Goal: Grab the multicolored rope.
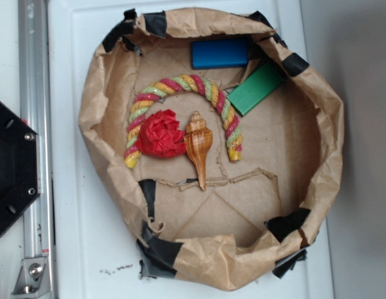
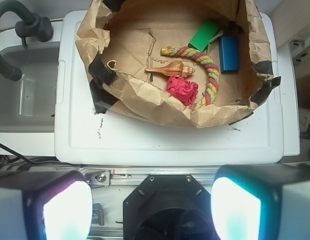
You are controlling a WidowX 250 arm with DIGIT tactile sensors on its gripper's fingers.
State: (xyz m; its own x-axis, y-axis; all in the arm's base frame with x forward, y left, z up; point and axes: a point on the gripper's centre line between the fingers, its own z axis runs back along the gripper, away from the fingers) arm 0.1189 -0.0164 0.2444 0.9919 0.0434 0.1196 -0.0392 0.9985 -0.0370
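The hand (image 2: 153, 200) is wide open, holding nothing and far back, so I think it must first reach over the thick twisted red, yellow and green rope (image 1: 212, 93) in the crumpled brown paper bowl (image 1: 99, 103).

Evenly and softly lit from above, bright on the white counter (image 1: 74, 237) with no harsh glare. Soft shadow inside the paper basket (image 1: 93, 112) along its crumpled walls. Slightly grainy and soft throughout the exterior view. In the wrist view, 2 pincer fingers (image 2: 67, 207) close to the lens, badly blurred, glowing pale cyan and magenta at the edges.
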